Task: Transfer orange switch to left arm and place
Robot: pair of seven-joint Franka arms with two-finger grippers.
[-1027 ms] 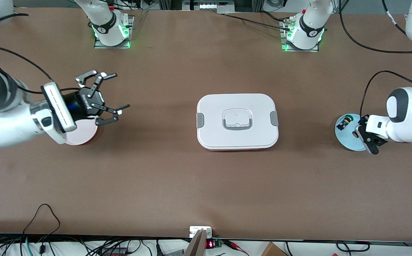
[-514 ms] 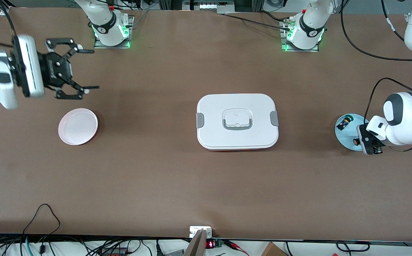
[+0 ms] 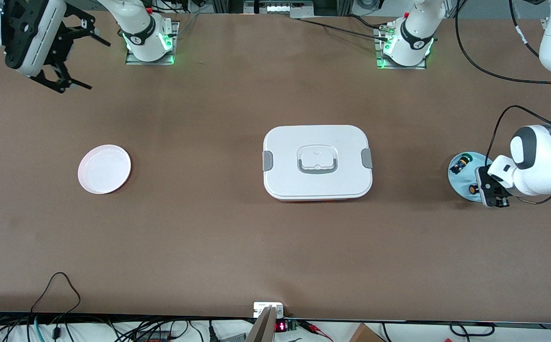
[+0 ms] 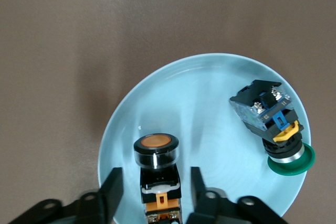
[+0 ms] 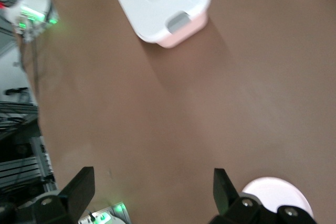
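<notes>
The orange switch (image 4: pixel 157 153), black with an orange cap, lies on the light blue plate (image 4: pixel 210 145) at the left arm's end of the table. My left gripper (image 4: pixel 155 177) is low over the plate and open. Its fingers (image 4: pixel 113 182) stand on either side of the switch with a gap on each side. In the front view the orange switch (image 3: pixel 472 189) shows just beside the left gripper (image 3: pixel 487 190). The white box (image 3: pixel 317 161) sits at the table's middle. My right gripper (image 3: pixel 73 57) hangs open and empty, high over the table's corner near the right arm's base.
A second switch (image 4: pixel 273 124) with blue, yellow and green parts lies on the same blue plate (image 3: pixel 460 183). An empty pink plate (image 3: pixel 104 169) sits toward the right arm's end. Cables (image 3: pixel 498 123) trail near the left arm.
The right arm has swung up and away from the pink plate to the table's corner by its base. The left hand has shifted slightly over the blue plate.
</notes>
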